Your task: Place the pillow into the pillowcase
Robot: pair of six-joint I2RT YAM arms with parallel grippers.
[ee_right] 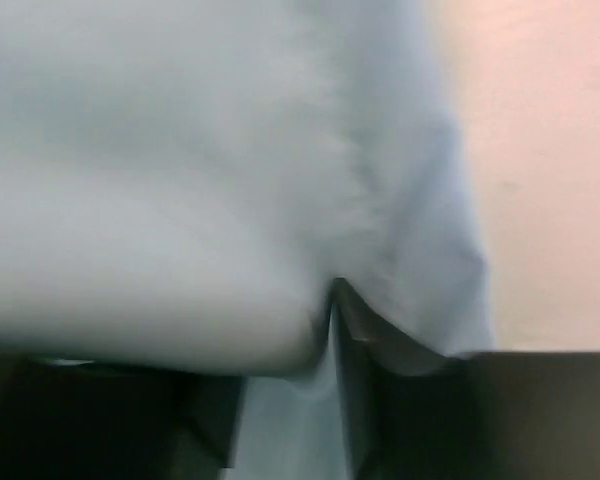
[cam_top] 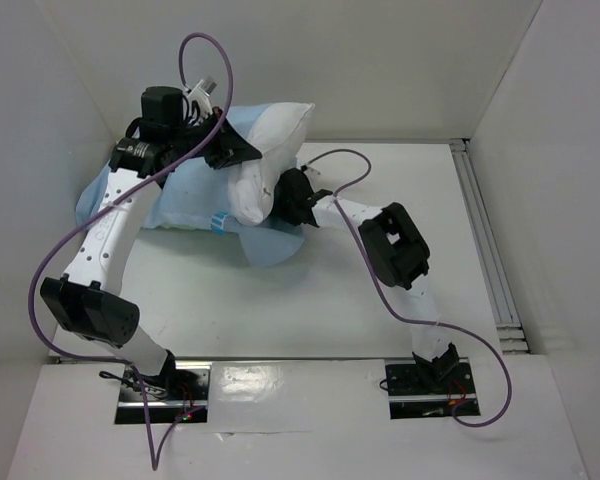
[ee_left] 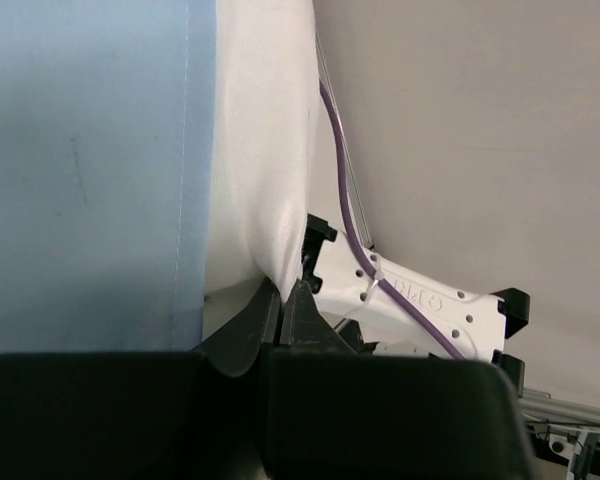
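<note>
The pillow (cam_top: 275, 150) lies at the upper centre of the top view, on the far part of the tabletop (cam_top: 310, 310) close to the back wall. It is plump and white, with one corner reaching toward the upper right. Its left part sits in or against the pillowcase (cam_top: 170, 205); the pictures do not show which. The pillowcase is pale blue and spreads to the upper left of the frame, with a loose flap showing below the pillow near the centre. A small blue-and-white label (cam_top: 220, 220) shows at the lower edge, where white and blue meet.

The left end effector (cam_top: 232, 152) is at the pillow's upper left side. In the left wrist view its fingers (ee_left: 298, 312) are clenched on a gathered fold of the white fabric, with the blue cloth hanging just to the left of it.

The right end effector (cam_top: 280, 196) presses into the pillow's lower side at the centre of the top view. The right wrist view is blurred: pale cloth bulges over the dark fingers (ee_right: 500, 420) and a strip of it runs between them, but I cannot tell whether they are clamped on it.

A purple cable (cam_top: 195, 45) loops above the left arm.
</note>
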